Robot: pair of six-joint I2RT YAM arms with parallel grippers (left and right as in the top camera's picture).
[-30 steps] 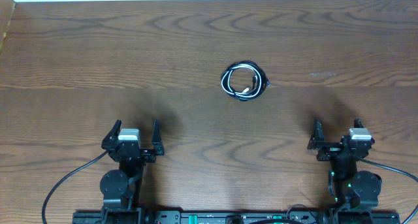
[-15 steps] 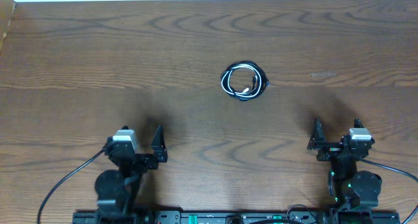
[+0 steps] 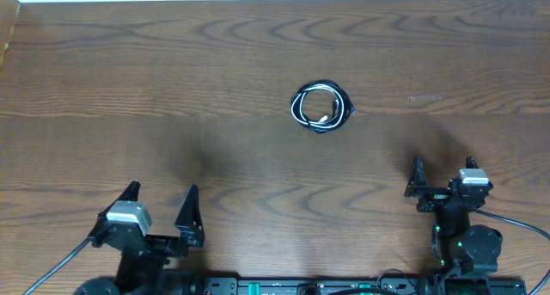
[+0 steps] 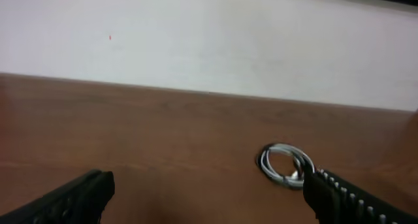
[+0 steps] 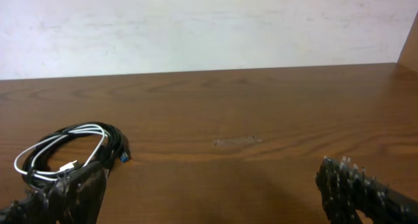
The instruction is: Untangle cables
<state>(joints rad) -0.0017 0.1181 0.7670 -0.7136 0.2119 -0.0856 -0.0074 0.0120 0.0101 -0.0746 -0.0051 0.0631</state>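
The dark brown wooden table (image 3: 129, 71) carries the cables (image 3: 321, 107), one white and one black, wound together in one small coil just right of its middle. A faint pale scuff (image 3: 424, 97) marks the wood near them.

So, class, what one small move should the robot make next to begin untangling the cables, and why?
Probably reach the right gripper forward and to its left, toward the cables. The white and black cords lie coiled together in one bundle, untouched. Both grippers are open and well short of it, and the left gripper sits farther away.
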